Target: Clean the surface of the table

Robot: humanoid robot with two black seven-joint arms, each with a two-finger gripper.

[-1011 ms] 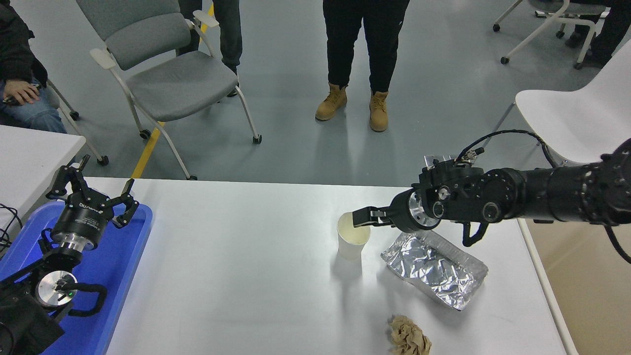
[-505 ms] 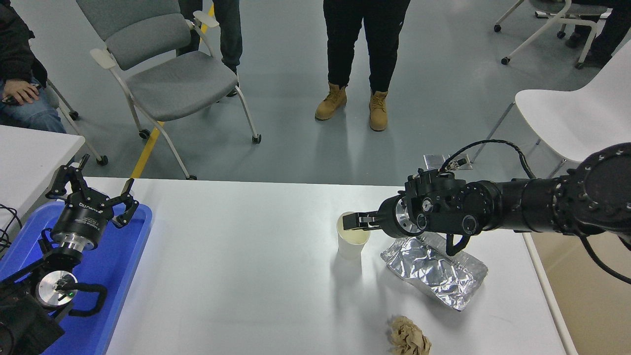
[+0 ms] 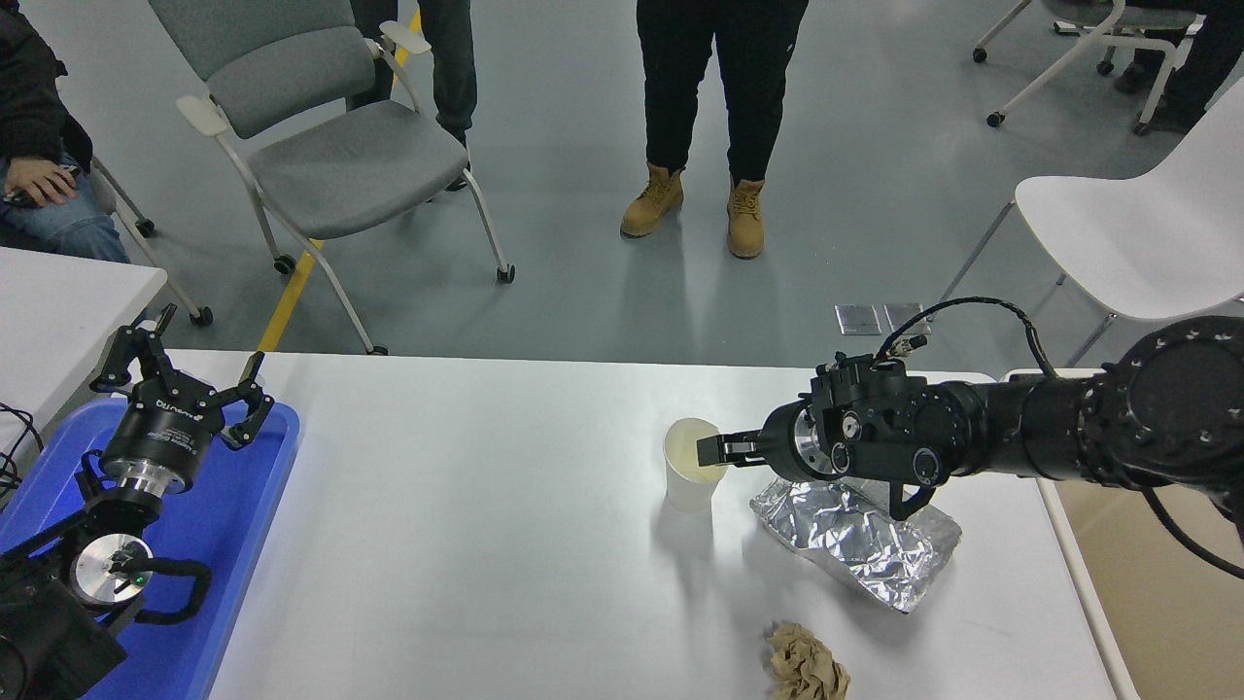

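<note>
The white table surface [image 3: 466, 544] carries a white paper cup [image 3: 688, 486], a crumpled silver foil container [image 3: 855, 535] and a ball of brown paper [image 3: 805, 666]. My right gripper [image 3: 714, 451] reaches in from the right, level with the cup's top. Its tip sits at the cup's right rim, above the foil's left end. Whether it holds the rim does not show. My left gripper [image 3: 180, 381] is open and parked over the blue tray [image 3: 243, 525] at the lower left.
A beige bin [image 3: 1166, 583] stands off the table's right edge. A smaller white table [image 3: 58, 311] shows at the left. A grey chair [image 3: 330, 146], a white chair [image 3: 1137, 233] and a standing person's boots [image 3: 700, 199] lie beyond the far edge.
My right gripper moved left over the cup's mouth, then drew back right and lower to the cup's right rim. The cup, the foil and the paper ball have not moved.
</note>
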